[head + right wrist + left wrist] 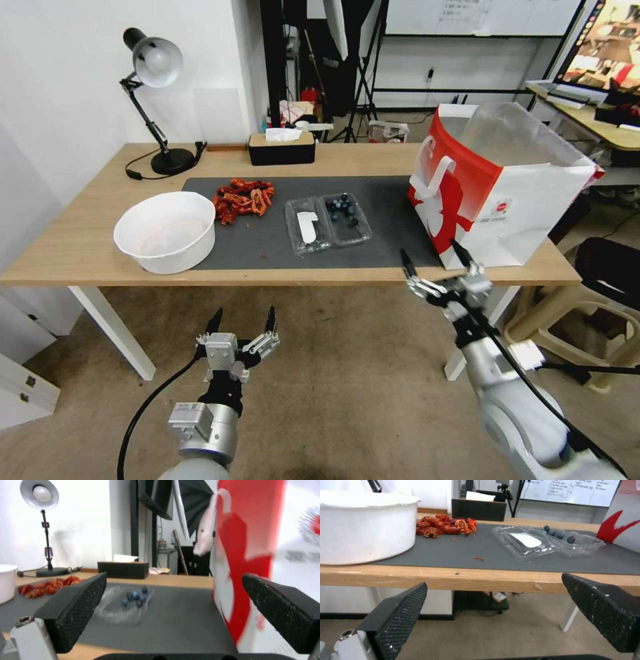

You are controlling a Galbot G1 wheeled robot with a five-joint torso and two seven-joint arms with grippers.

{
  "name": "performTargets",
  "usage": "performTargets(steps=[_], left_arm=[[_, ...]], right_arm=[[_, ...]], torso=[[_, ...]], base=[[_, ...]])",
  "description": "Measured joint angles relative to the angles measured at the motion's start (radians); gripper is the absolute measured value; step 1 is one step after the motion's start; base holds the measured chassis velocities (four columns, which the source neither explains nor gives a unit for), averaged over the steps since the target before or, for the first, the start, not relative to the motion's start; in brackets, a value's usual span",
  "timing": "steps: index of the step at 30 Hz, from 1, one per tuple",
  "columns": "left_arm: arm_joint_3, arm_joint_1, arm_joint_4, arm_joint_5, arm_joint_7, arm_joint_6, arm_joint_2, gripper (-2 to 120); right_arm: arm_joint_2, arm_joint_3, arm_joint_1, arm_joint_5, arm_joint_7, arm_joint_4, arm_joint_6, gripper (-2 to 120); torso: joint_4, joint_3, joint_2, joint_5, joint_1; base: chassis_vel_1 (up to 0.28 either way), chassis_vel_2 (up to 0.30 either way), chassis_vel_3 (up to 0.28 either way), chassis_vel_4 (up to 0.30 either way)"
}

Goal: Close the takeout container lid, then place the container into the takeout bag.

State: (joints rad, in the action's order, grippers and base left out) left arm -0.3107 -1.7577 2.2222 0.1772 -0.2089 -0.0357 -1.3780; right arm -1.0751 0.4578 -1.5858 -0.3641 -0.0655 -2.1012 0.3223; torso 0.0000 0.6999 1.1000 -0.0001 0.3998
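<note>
My left gripper (243,321) is held out level before the table edge, in front of the white bowl (165,230), its jaws spread and holding nothing. On the dark mat (267,247), right of the heap of red crayfish shells (243,198), the takeout container (327,223) lies fully open: the lid (307,227) with its white elongated sticker lies flat on the left, the half with the blueberries (343,207) on the right. My right gripper (435,257) stands at the near table edge, just beside the takeout bag (500,190), jaws likewise apart and empty. In my judgement the closing is not begun; the lid should be swung over from its outer edge, and pressed gently, since the thin clear ribbed plastic looks springy and slippery. The bag is stiff white and red paper, upright, its mouth held open by a clear liner.
</note>
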Motion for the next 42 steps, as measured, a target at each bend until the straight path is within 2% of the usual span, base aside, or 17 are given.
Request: performTargets(steps=[6, 10, 13, 14, 16, 17, 19, 20, 21, 23, 24, 25, 28, 30, 37, 39, 42], left_arm=[[0.007, 0.007, 0.0, 0.011, 0.0, 0.001, 0.008, 100], [0.021, 0.021, 0.016, 0.103, -0.004, 0.026, 0.027, 100], [0.039, 0.05, 0.044, 0.275, -0.027, 0.058, 0.051, 100], [0.039, 0.05, 0.044, 0.275, -0.027, 0.058, 0.051, 100], [0.053, 0.086, 0.078, 0.414, -0.083, 0.072, 0.067, 100], [0.053, 0.086, 0.078, 0.414, -0.083, 0.072, 0.067, 100], [0.062, 0.124, 0.106, 0.533, -0.128, 0.08, 0.075, 100], [0.062, 0.124, 0.106, 0.533, -0.128, 0.08, 0.075, 100], [0.069, 0.167, 0.135, 0.661, -0.175, 0.087, 0.078, 100], [0.077, 0.227, 0.172, 0.836, -0.242, 0.124, 0.077, 100], [0.088, 0.265, 0.175, 0.901, -0.268, 0.141, 0.077, 100], [0.088, 0.265, 0.175, 0.901, -0.268, 0.141, 0.077, 100], [0.122, 0.324, 0.141, 0.934, -0.285, 0.146, 0.081, 100], [0.161, 0.387, 0.076, 0.975, -0.289, 0.136, 0.079, 100], [0.201, 0.492, -0.026, 1.081, -0.319, 0.109, 0.065, 100], [0.237, 0.575, -0.091, 1.112, -0.335, 0.089, 0.054, 100], [0.272, 0.645, -0.138, 1.128, -0.358, 0.078, 0.04, 100]], right_arm=[[-0.039, 0.026, -0.09, 0.005, 0.029, -0.009, 0.039, 100], [-0.082, 0.027, -0.146, 0.032, 0.035, -0.018, 0.054, 100], [-0.101, 0.009, -0.161, 0.063, 0.035, -0.019, 0.058, 100], [-0.101, 0.009, -0.161, 0.063, 0.035, -0.019, 0.058, 100], [-0.103, -0.01, -0.153, 0.074, 0.034, -0.016, 0.053, 100], [-0.103, -0.01, -0.153, 0.074, 0.034, -0.016, 0.053, 100], [-0.097, -0.024, -0.139, 0.078, 0.032, -0.012, 0.041, 100], [-0.097, -0.024, -0.139, 0.078, 0.032, -0.012, 0.041, 100], [-0.088, -0.035, -0.126, 0.081, 0.03, -0.007, 0.027, 100], [-0.078, -0.046, -0.112, 0.082, 0.028, 0.0, 0.014, 100], [-0.078, -0.046, -0.112, 0.084, 0.028, 0.003, 0.012, 100], [-0.078, -0.046, -0.112, 0.084, 0.028, 0.003, 0.012, 100], [-0.084, -0.043, -0.117, 0.085, 0.025, 0.009, 0.009, 100], [-0.102, -0.039, -0.121, 0.09, 0.022, 0.016, 0.006, 100], [-0.129, -0.042, -0.124, 0.089, 0.014, 0.028, -0.008, 100], [-0.141, -0.042, -0.127, 0.09, 0.013, 0.037, -0.009, 100], [-0.148, -0.04, -0.132, 0.094, 0.013, 0.04, -0.009, 100]], torso=[[-0.0001, 0.0, 0.0, 0.0, 0.0], [0.0002, 0.0, 0.0, -0.0001, 0.0], [0.0, 0.0, 0.0, 0.0, 0.0], [0.0, 0.0, 0.0, 0.0, 0.0], [0.0, 0.0, 0.0, -0.0001, 0.0], [0.0, 0.0, 0.0, -0.0001, 0.0], [0.0, 0.0, 0.0, 0.0001, 0.0], [0.0, 0.0, 0.0, 0.0001, 0.0], [0.0001, 0.0, 0.0, 0.0002, 0.0], [0.0005, 0.0, 0.0, 0.0004, 0.0], [0.0003, 0.0, 0.0, 0.0004, 0.0], [0.0003, 0.0, 0.0, 0.0004, 0.0], [-0.0003, 0.0, 0.0, 0.0, 0.0], [0.0001, 0.0, 0.0, 0.0002, 0.0], [0.0, 0.0, 0.0, 0.0003, 0.0], [-0.0001, 0.0, 0.0, 0.0002, 0.0], [0.0, 0.0, 0.0, 0.0002, 0.0]], base=[[0.0, 0.0, 0.0, 0.0], [0.0, 0.0, 0.0, 0.0], [0.0, 0.0, 0.0, 0.0], [0.0, 0.0, 0.0, 0.0], [0.0, 0.0, 0.0, 0.0], [0.0, 0.0, 0.0, 0.0], [0.0, 0.0, 0.0, 0.0], [0.0, 0.0, 0.0, 0.0], [0.0, 0.0, 0.0, 0.0], [0.0, 0.0, 0.0, 0.0], [0.0, 0.0, 0.0, 0.0], [0.0, 0.0, 0.0, 0.0], [0.0, 0.0, 0.0, 0.0], [0.0, 0.0, 0.0, 0.0], [0.0, 0.0, 0.0, 0.0], [0.0, 0.0, 0.0, 0.0], [0.0, 0.0, 0.0, 0.0]])
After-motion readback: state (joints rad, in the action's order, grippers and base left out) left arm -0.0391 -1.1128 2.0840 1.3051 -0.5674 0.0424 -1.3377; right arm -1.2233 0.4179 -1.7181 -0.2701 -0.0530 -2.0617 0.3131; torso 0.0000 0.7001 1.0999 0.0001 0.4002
